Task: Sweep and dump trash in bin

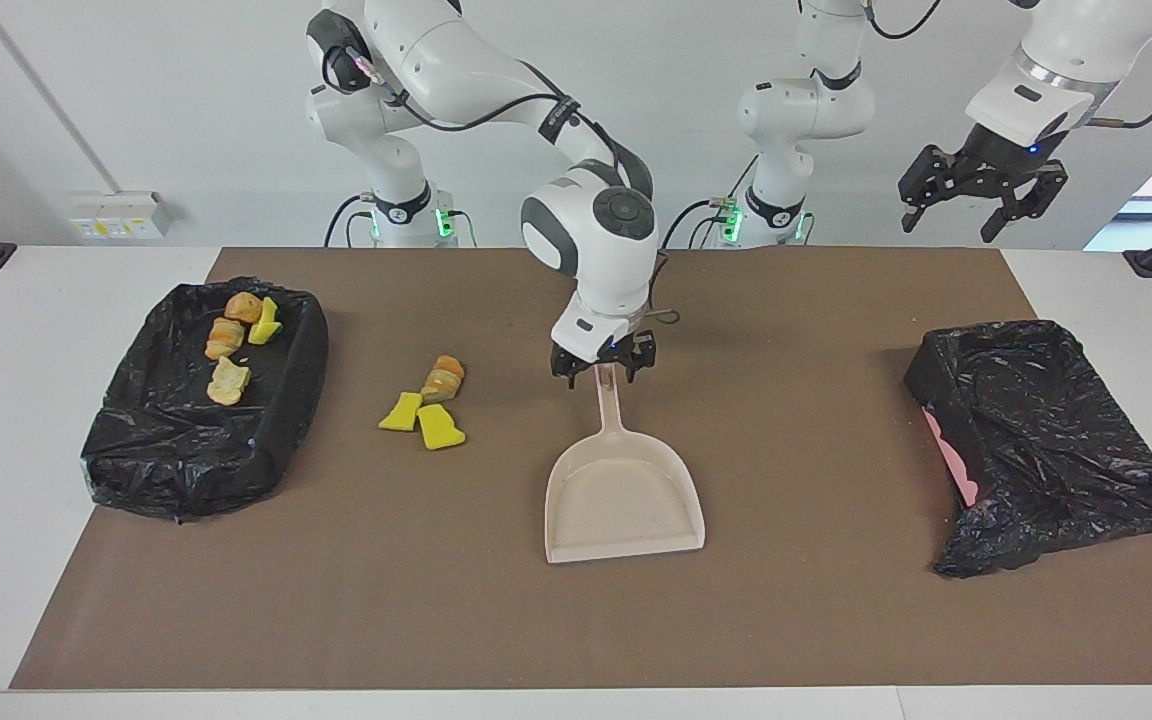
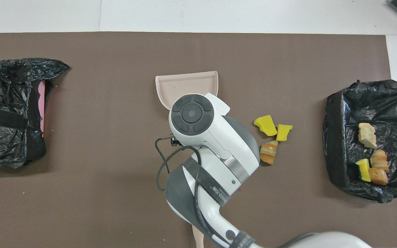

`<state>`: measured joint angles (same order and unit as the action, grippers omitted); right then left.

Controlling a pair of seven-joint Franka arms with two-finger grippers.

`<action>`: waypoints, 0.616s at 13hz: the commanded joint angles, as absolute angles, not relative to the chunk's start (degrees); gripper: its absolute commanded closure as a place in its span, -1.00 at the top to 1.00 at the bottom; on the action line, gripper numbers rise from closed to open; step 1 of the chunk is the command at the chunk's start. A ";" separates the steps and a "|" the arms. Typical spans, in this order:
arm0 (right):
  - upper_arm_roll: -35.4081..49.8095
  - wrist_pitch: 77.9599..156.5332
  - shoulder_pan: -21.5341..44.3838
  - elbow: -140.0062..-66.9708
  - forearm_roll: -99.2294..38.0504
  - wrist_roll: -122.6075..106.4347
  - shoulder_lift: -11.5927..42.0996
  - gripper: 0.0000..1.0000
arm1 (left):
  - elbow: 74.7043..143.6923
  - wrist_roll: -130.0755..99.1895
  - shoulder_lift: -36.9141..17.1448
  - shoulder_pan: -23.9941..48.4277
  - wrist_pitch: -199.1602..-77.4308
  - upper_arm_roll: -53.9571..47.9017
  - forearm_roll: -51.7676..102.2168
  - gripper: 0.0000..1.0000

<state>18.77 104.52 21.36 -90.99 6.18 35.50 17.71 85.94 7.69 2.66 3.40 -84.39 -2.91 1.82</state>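
Fingers on my right gripper [image 1: 603,369] stand apart, well above the tip of the dustpan's handle; I think they are clear of it, though from this angle I cannot be sure. I see the gripper well up over that handle end, at the middle of the brown mat [image 1: 796,620].

With the dustpan [image 1: 624,502] as my landmark: it lies flat on the mat, handle pointing toward the robots and open mouth away from them. Beside it, toward the right arm's end of the table, I see three loose scraps of trash [image 1: 426,405] close together on the mat: two yellow sponge chunks and one tan-orange bread-like piece, the bread piece nearer to the robots. Well apart from the dustpan at that same end sits the bin lined with a black bag [image 1: 271,440], and four more scraps [image 1: 229,340] lie inside it, in the part nearer to the robots.

Toward the left arm's end, well apart from the dustpan, I see a second black-bagged bin [image 1: 1046,440] with a pink edge showing. My left gripper [image 1: 981,195] waits high over that end, its fingers spread wide and holding nothing.
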 commanded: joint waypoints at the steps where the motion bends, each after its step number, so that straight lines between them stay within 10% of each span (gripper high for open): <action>1: 18.81 102.76 21.09 -102.45 1.07 35.42 5.92 1.00 | 87.80 5.03 2.03 7.37 -87.53 -2.20 1.41 1.00; 8: 18.90 113.82 32.33 -132.25 -11.51 36.47 -15.71 1.00 | 95.26 -10.08 -2.01 19.85 -99.92 -2.20 0.35 1.00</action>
